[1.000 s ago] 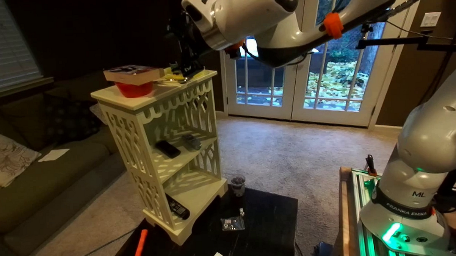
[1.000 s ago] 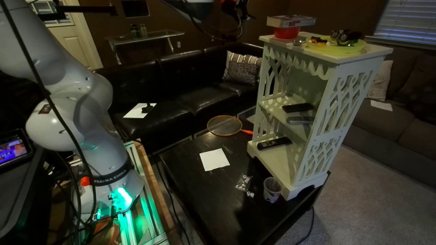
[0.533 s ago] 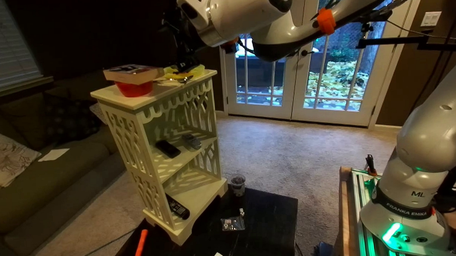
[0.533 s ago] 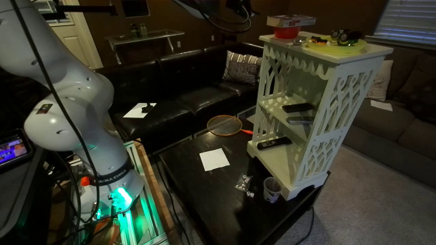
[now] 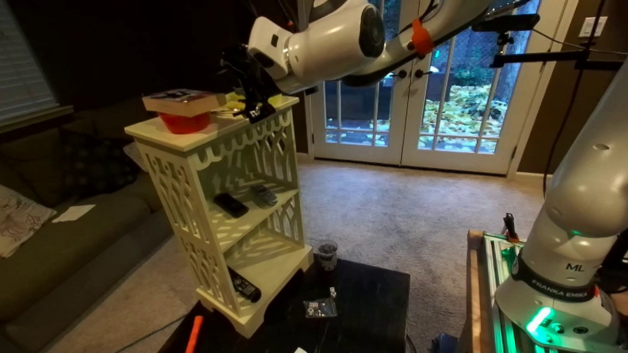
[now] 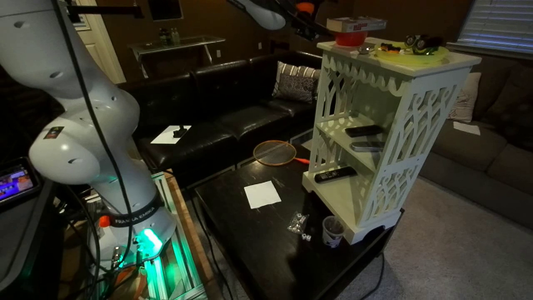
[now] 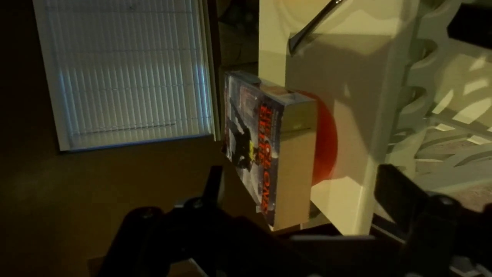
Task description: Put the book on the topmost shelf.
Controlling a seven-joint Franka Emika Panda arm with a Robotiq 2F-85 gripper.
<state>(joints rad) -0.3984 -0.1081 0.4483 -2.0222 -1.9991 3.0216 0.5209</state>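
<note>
While the book (image 7: pixel 271 150) lies flat across the red bowl (image 5: pixel 184 123) atop the rack (image 6: pixel 439 81), the jaws stand apart near it. On the topmost shelf (image 5: pixel 234 229) sits what looks like a phone (image 5: pixel 231 205).

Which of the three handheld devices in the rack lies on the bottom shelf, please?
It's the black remote, one level below the other black device and the grey one, which share the upper shelf.

white glass-paned doors (image 5: pixel 407 121) meet grey carpet (image 5: pixel 367 206) beside a brown wall (image 5: pixel 552 105).
</note>
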